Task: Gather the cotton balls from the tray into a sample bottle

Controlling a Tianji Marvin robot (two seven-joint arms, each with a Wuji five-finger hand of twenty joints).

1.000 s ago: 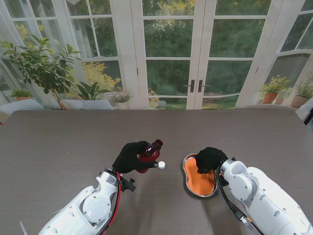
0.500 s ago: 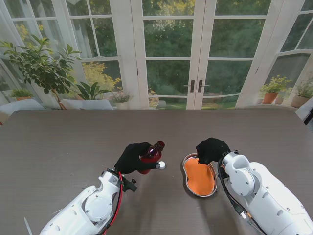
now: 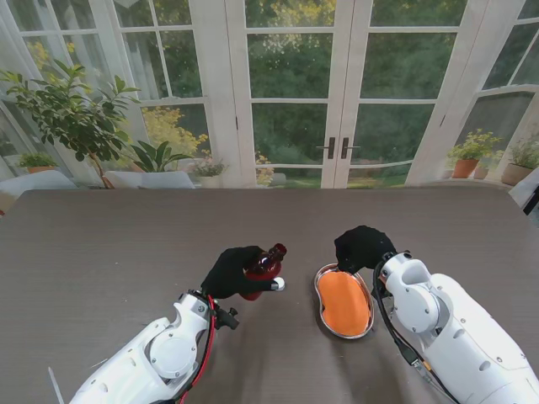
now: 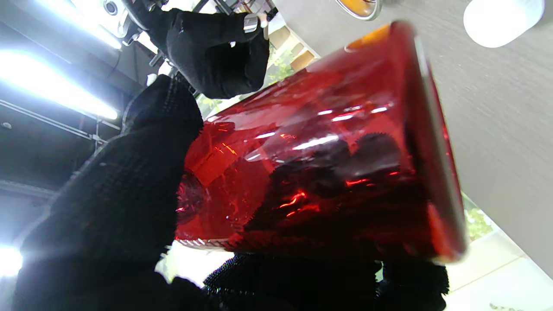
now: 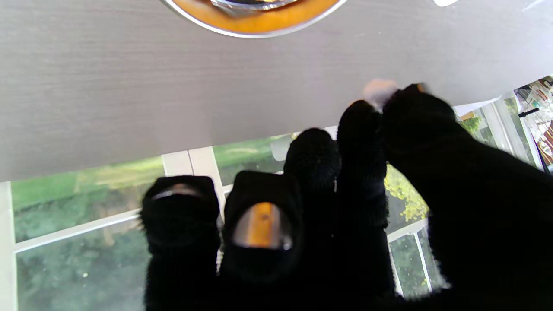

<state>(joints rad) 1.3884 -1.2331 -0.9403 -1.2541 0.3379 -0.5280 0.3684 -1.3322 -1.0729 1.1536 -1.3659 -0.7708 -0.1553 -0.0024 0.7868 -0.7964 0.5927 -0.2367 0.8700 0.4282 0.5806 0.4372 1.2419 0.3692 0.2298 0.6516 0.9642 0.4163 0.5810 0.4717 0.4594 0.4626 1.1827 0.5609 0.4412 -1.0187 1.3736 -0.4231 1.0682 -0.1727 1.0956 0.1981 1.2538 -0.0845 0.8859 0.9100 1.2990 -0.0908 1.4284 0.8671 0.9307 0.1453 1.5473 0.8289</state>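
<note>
A red translucent sample bottle (image 3: 264,268) is tilted in my left hand (image 3: 229,271), its dark neck pointing away from me and to the right; the left wrist view shows the bottle (image 4: 324,164) wrapped by gloved fingers (image 4: 121,194). The orange kidney-shaped tray (image 3: 344,305) with a metal rim lies right of it. My right hand (image 3: 362,247) hovers over the tray's far end. In the right wrist view the thumb and forefinger pinch a small pale cotton ball (image 5: 378,90). I make out no cotton balls on the tray.
A small white cap (image 3: 278,284) lies on the table beside the bottle, between it and the tray; the left wrist view also shows the cap (image 4: 501,19). The dark wood-grain table (image 3: 126,244) stretches to a wall of glass doors.
My right hand has lifted out of the tray and moved away from me to hover over its far end. The left hand and bottle have barely shifted.
</note>
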